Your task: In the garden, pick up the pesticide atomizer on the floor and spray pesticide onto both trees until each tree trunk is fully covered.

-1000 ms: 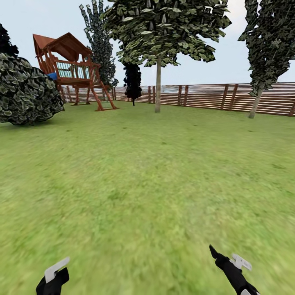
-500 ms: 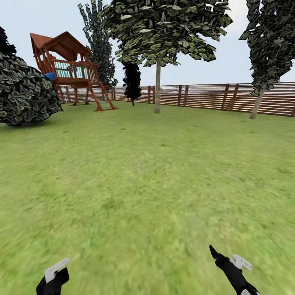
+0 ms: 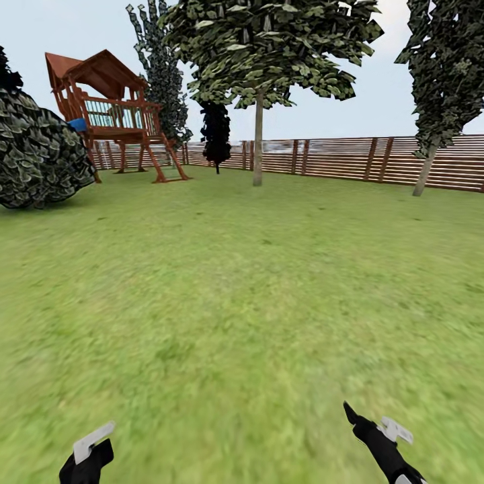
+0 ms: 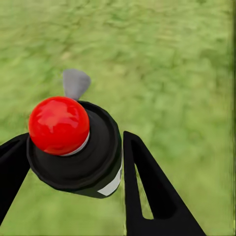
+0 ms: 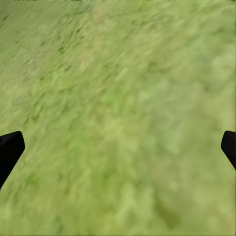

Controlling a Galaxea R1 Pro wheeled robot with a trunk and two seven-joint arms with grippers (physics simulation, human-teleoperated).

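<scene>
The pesticide atomizer (image 4: 73, 147) is seen in the left wrist view, in the lower left of the frame. It is a black round thing with a red ball on top and a small grey tip. It is held between the two black fingers (image 4: 147, 191) of the left gripper (image 4: 69, 167), which is closed on it. In the head view, the left gripper (image 3: 87, 454) is seen at the bottom left, with a white piece on top.

The right gripper (image 3: 373, 430) is seen at the bottom right of the head view. In the right wrist view its two black fingertips (image 5: 10, 150) are spread far apart at the frame's edges, with only grass between them, so it is wide open.

One tree (image 3: 259, 138) with a pale straight trunk is seen at the top middle, far off, near the brown fence (image 3: 336, 158). Another tree (image 3: 425, 171) is seen at the upper right. A wooden playhouse (image 3: 111, 114) is seen at the upper left, beside a big dark bush (image 3: 37, 158). The green lawn (image 3: 242, 296) is spread across the middle.
</scene>
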